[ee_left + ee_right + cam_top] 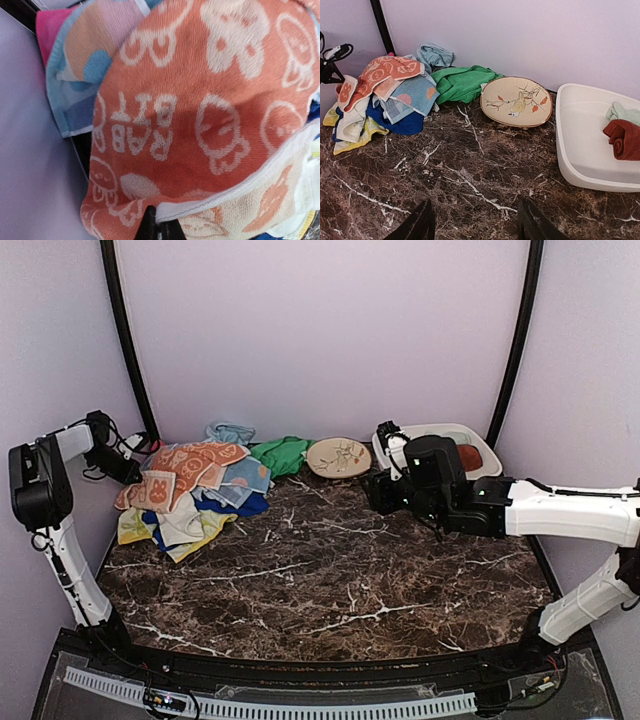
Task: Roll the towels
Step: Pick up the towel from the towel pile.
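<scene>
Though well apart from the right gripper [477, 220], towels [190, 485] beside the left gripper [161, 227]

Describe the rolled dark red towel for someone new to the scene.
Find the white tub at the back right of the table, beside the plate. Inside lies the dark red towel, next to a pale green towel; it alone is dark red and rolled into a spiral.

Orange towel [200, 100], close before left gripper [161, 229]: terry cloth, looped nap, matt. Table [470, 170] under right gripper [476, 221]: dark veined stone, glossy. Plate [516, 101] ahead: smooth glaze. Tub [580, 150], ahead-right: smooth white plastic.
</scene>
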